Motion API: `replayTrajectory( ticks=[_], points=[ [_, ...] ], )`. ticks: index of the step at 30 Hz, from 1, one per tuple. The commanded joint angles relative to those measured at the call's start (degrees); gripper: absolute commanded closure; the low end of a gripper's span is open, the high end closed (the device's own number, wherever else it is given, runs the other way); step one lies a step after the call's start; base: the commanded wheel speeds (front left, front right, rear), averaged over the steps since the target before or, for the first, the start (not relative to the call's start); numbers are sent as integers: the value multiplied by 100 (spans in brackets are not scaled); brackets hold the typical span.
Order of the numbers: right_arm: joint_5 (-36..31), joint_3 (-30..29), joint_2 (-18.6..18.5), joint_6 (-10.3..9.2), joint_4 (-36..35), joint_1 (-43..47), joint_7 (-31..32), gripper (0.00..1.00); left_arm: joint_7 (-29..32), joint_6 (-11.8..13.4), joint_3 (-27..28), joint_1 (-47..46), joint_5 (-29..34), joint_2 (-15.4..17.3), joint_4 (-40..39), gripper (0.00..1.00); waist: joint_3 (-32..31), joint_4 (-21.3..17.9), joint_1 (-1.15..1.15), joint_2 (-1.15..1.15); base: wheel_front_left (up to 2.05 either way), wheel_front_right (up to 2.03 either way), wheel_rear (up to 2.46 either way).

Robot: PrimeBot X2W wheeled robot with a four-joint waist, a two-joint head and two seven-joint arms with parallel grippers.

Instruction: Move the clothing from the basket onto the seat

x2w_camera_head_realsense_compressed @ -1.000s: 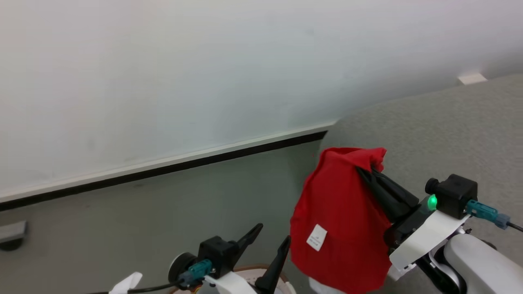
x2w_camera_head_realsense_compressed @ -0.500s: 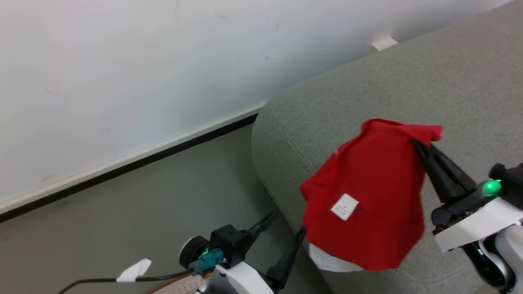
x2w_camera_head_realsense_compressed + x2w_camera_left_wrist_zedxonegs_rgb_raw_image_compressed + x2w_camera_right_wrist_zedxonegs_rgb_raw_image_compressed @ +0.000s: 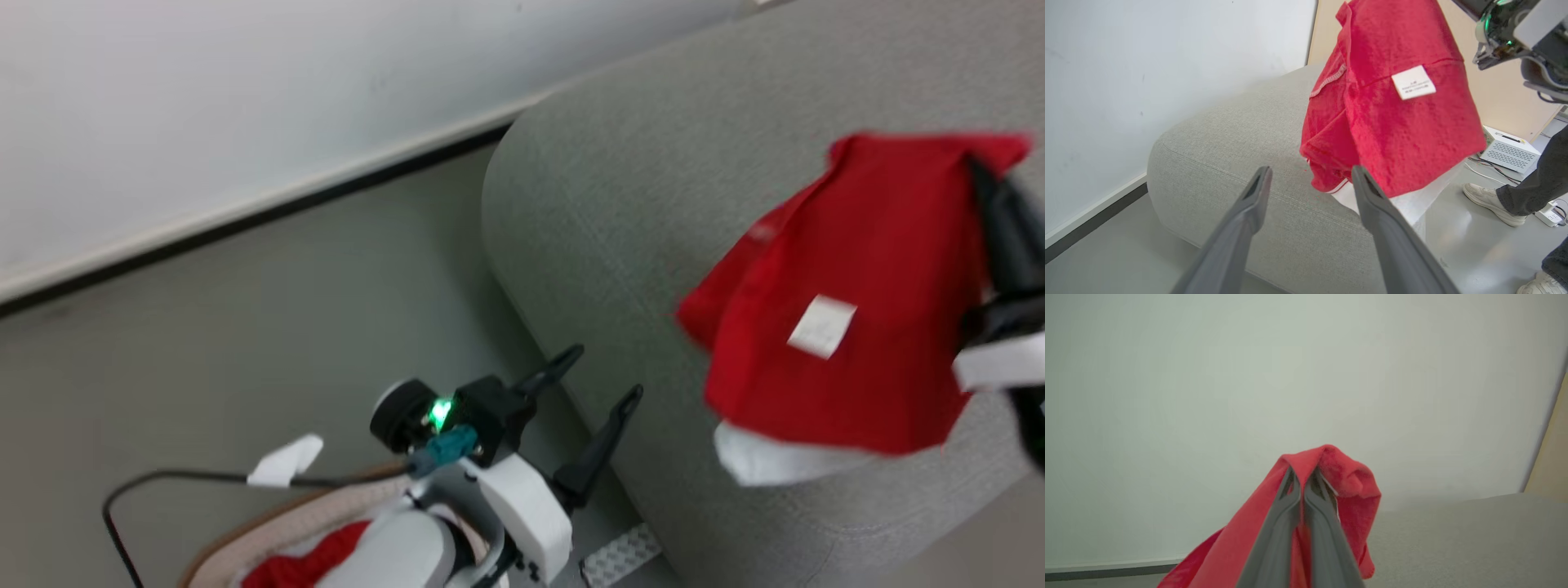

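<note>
The right hand point(image 3: 1302, 473) is pinching the top fold of a red garment point(image 3: 849, 302) between its closed fingers. The cloth is hanging free over the grey seat point(image 3: 620, 204), with a white hem point(image 3: 775, 461) trailing lowest. The left hand point(image 3: 604, 371) is spread open and empty beside the seat's corner, near the basket point(image 3: 237, 523), where more red clothing point(image 3: 298, 563) is lying. To do this well, the arm should be carrying the piece further in from the seat's edge. It should then be lowering until the hem is resting on the upholstery before the fingers part, so nothing is sliding off.
</note>
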Motion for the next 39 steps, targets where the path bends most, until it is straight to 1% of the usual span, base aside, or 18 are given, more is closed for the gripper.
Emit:
replayTrajectory(
  ticks=[1, 6, 7, 10, 14, 16, 19, 23, 27, 28, 29, 30, 34, 39],
  points=[
    [-125, -430, 142, -12, 119, -399, -17, 100, 102, -70, -20, -278, 108, 98, -52, 0, 742, 347, -1, 0, 0, 0, 0],
    [-472, -1672, 272, -12, 725, -1516, -13, 100, 333, -214, -149, -1004, 242, 137, -183, 0, 1632, 741, -1, 0, 0, 0, 0],
    [-472, -1672, 272, -12, 725, -1516, -13, 100, 333, -214, -149, -1004, 242, 137, -183, 0, 1632, 741, -1, 0, 0, 0, 0],
    [-792, -2350, 202, -12, 1167, -2265, 66, 100, 385, -279, -237, -1392, 280, 121, -191, 0, 2046, 945, -1, 0, 0, 0, 0],
    [-1246, -3088, 118, -12, 1976, -3180, 256, 100, 357, -307, -277, -1755, 300, 92, -108, 0, 2413, 1164, -1, 0, 0, 0, 0],
    [-1548, -3319, 140, -12, 2427, -3440, 332, 100, 303, -310, -260, -1841, 269, 56, -50, 0, 2526, 1251, -1, 0, 0, 0, 0],
    [-2049, -3557, 247, -12, 3030, -3557, 285, 100, 171, -266, -248, -1902, 285, 21, 40, 0, 2599, 1377, -1, 0, 0, 0, 0],
    [-2585, -3919, 547, -12, 3802, -3290, 115, 100, 62, -220, -260, -1841, 218, -54, 170, 0, 2595, 1484, -1, 0, 0, 0, 0],
    [-2880, -4158, 814, -12, 4251, -3024, 13, 100, -15, -205, -282, -1753, 142, -75, 299, 0, 2478, 1535, -1, 0, 0, 0, 0],
    [-2933, -4237, 846, -12, 4306, -2969, -6, 82, -38, -199, -288, -1735, 126, -79, 336, 0, 2442, 1541, -1, 0, 0, 0, 0],
    [-2931, -4313, 907, -12, 4347, -2906, -17, 10, -69, -189, -288, -1717, 125, -74, 364, 0, 2402, 1548, -1, 0, 0, 0, 0],
    [-2962, -4364, 950, -12, 4288, -2826, -14, 0, -88, -179, -275, -1695, 112, -61, 387, 0, 2355, 1548, -1, 0, 0, 0, 0],
    [-3063, -4353, 1217, -12, 3726, -2370, -13, 0, -265, -105, -206, -1577, 55, -42, 482, 0, 2079, 1557, -1, 0, 0, 0, 0],
    [-3120, -4177, 1421, -12, 2736, -1508, -15, 0, -628, 87, -25, -1160, -132, -25, 632, 0, 1445, 1624, -1, 0, 0, 0, 0]
  ],
)
